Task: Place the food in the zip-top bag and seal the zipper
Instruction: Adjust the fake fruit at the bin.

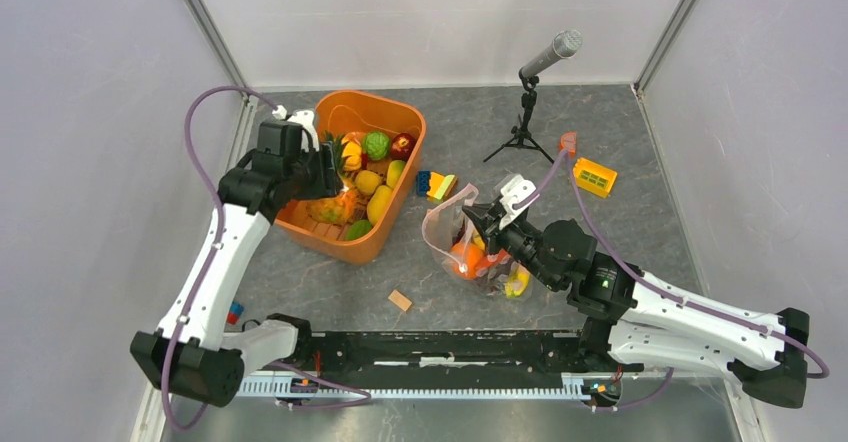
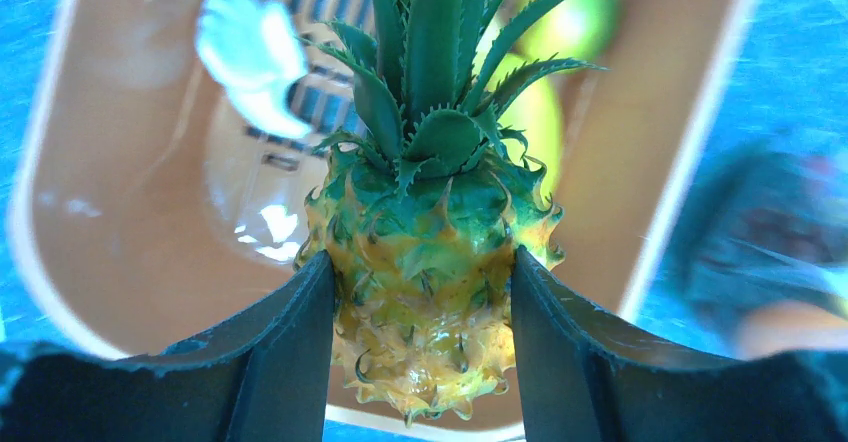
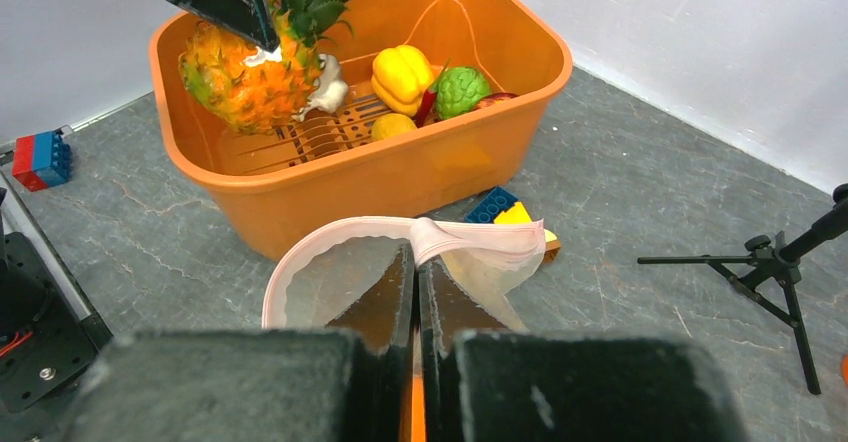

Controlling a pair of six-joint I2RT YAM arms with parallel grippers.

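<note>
My left gripper [image 1: 335,184] is shut on a toy pineapple [image 2: 425,292], its fingers [image 2: 290,352] pressing both sides of the yellow body, and holds it inside the orange tub [image 1: 395,217]. The pineapple also shows in the right wrist view [image 3: 250,77]. Other toy fruits [image 1: 375,147] lie in the tub. My right gripper [image 1: 480,219] is shut on the pink zipper strip [image 3: 440,237] of the clear zip-top bag [image 1: 445,227], holding its mouth open. An orange fruit [image 1: 467,259] and a yellow one [image 1: 517,282] lie inside the bag.
Blue and yellow building blocks [image 1: 436,184] lie between tub and bag. A small wooden block [image 1: 400,300] lies near the front. A microphone on a tripod [image 1: 527,112] stands at the back, a yellow block [image 1: 594,176] to its right. A red-blue block [image 1: 234,312] lies front left.
</note>
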